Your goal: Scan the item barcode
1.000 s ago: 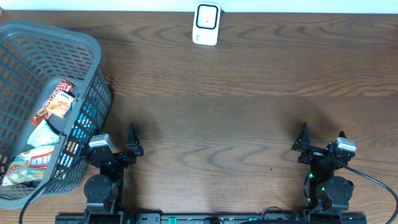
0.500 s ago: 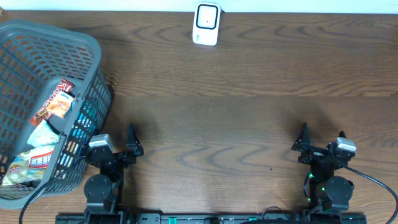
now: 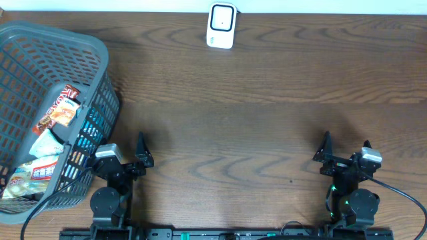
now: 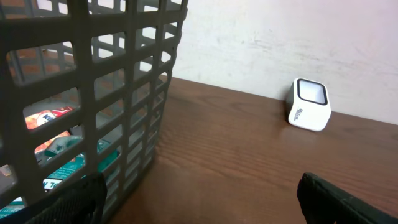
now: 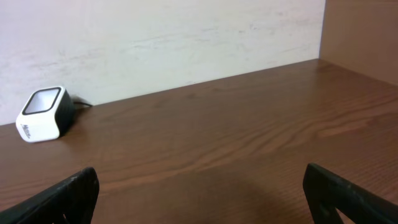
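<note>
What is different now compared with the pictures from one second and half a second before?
Nothing visibly changed. The left gripper and the right gripper stay open and empty at the near edge of the table. The basket, the snack packets inside it and the scanner are where they were.

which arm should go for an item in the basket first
Left: the grey basket of snack packets sits right beside the left gripper, open and empty; the right gripper is across the table.
</note>
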